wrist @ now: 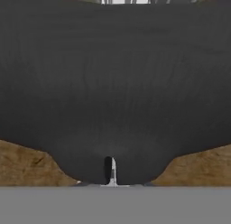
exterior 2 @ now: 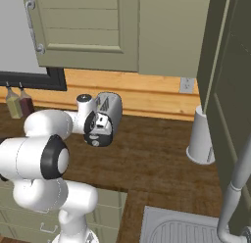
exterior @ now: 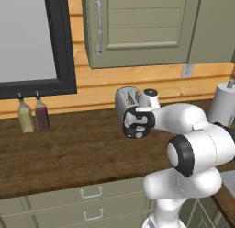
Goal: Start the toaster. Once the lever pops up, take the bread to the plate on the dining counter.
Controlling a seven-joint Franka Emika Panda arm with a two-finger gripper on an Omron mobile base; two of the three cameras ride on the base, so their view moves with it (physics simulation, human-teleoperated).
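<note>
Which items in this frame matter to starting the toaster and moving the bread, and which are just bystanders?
Part of the job:
- toaster, its black end panel close in the hand view
- gripper, jaws shut, right at that panel

Just standing about:
- two bottles
- pale cylinder
- sink
- wall cabinet

One toaster (exterior: pixel 127 99) sits on the far counter. Two bottles stand far left, one yellowish (exterior: pixel 25 116), one dark red (exterior: pixel 42 115). One paper towel roll (exterior: pixel 223 105) stands right. One wall outlet (exterior: pixel 186 71).
</note>
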